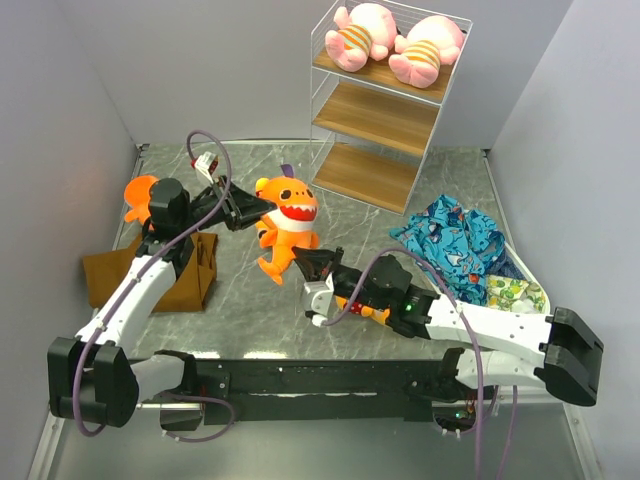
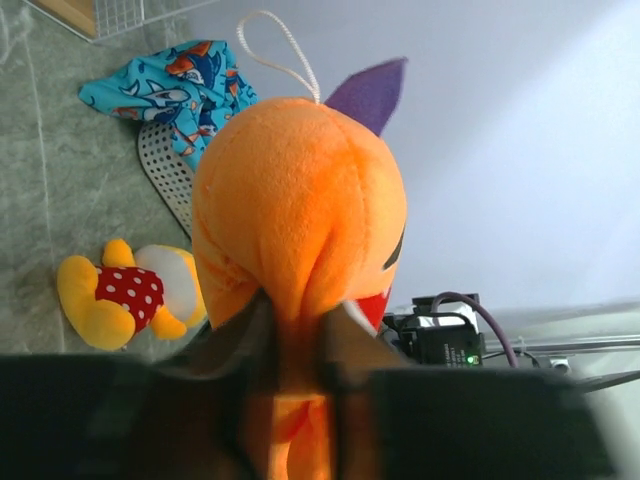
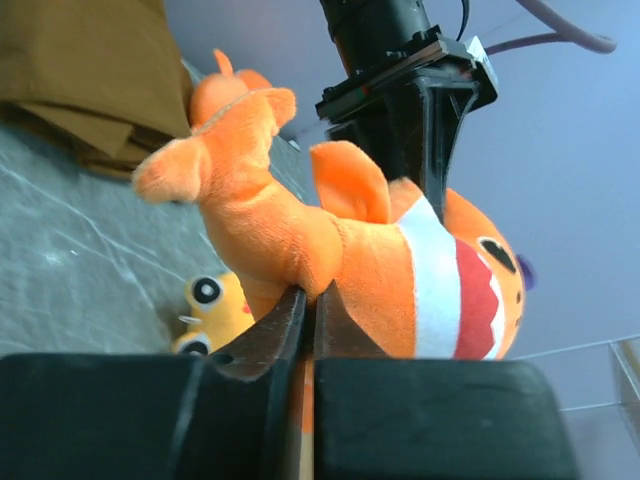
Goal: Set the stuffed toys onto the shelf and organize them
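Grey marble-pattern table [image 1: 240,300], white walls. Orange fish toy [image 1: 288,215] sits mid-table, in front of the shelf [image 1: 375,115] and to its left, held between both arms. Left gripper [image 1: 262,208] is clamped on the back of its head. Right gripper [image 1: 305,262] is pinched on its lower body. Two pink toys [image 1: 365,35] lie side by side on the top board. Yellow toy [image 2: 120,295] lies on the table by the blue cloth [image 1: 460,240].

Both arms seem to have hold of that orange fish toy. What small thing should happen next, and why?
Probably the left tool should let go and back away: the right tool also pinches the orange fish toy, and its arm is on the side of the shelf, whose lower boards are bare.
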`<state>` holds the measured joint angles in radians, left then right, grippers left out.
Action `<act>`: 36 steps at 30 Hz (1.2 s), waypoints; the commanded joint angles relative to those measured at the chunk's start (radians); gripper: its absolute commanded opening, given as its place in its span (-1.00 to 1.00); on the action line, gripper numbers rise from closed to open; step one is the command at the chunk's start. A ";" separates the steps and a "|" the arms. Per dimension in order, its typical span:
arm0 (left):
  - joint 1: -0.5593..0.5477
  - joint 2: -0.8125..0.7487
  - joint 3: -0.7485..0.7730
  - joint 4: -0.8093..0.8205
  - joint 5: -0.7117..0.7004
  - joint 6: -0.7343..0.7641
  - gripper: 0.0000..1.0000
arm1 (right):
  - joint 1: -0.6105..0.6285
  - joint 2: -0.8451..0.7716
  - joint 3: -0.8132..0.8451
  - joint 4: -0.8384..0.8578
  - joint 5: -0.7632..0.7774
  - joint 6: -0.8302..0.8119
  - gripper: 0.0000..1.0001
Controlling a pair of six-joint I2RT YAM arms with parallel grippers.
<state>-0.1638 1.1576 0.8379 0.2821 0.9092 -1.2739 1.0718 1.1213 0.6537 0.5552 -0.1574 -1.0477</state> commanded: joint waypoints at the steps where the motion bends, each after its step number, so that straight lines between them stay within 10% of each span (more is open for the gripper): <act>1: 0.010 0.007 0.058 -0.020 0.013 0.062 -0.28 | -0.004 0.000 0.075 0.003 0.059 -0.077 -1.00; 10: 0.159 0.105 0.305 -0.346 -0.073 0.356 0.96 | -0.111 -0.066 0.171 -0.224 0.013 -0.097 -1.00; 15: 0.191 0.108 0.375 -0.572 -0.240 0.573 0.93 | -0.252 -0.032 0.242 -0.284 0.025 -0.164 -1.00; 26: 0.190 -0.169 0.093 -0.546 -0.685 0.720 0.93 | -0.487 0.280 0.523 -0.325 0.039 -0.380 -1.00; 36: 0.170 -0.251 0.026 -0.526 -0.705 0.719 0.93 | -0.607 0.580 0.849 -0.379 -0.036 -0.509 -1.00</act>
<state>0.0128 0.9321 0.8551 -0.2764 0.2382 -0.5854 0.4995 1.6455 1.3678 0.1593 -0.1596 -1.4616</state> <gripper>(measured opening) 0.967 0.024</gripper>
